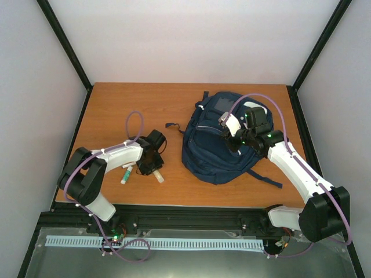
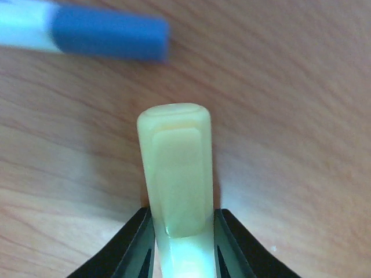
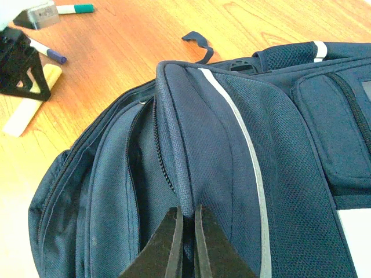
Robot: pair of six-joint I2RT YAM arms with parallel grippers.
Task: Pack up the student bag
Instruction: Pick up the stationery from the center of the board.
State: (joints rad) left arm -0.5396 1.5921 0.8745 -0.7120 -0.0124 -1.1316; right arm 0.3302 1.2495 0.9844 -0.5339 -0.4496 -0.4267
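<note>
The student bag [image 1: 223, 139], navy with thin white stripes, lies at the table's centre right. My right gripper [image 3: 187, 231] is shut on a raised fold of its fabric beside an open zip [image 3: 162, 156]; from above, this gripper [image 1: 235, 138] sits over the bag's middle. On the wood at the left lies a pale yellow stick [image 2: 177, 168], and my left gripper [image 2: 181, 217] has both fingers pressed against its sides. From above, the left gripper [image 1: 152, 167] is low over the stick [image 1: 159, 176].
A blue-capped pen [image 2: 107, 32] lies just beyond the yellow stick. A white marker [image 1: 124, 175] rests left of the left gripper. A bag strap [image 1: 174, 127] trails onto the wood, and others [image 1: 266, 179] lie near the front right.
</note>
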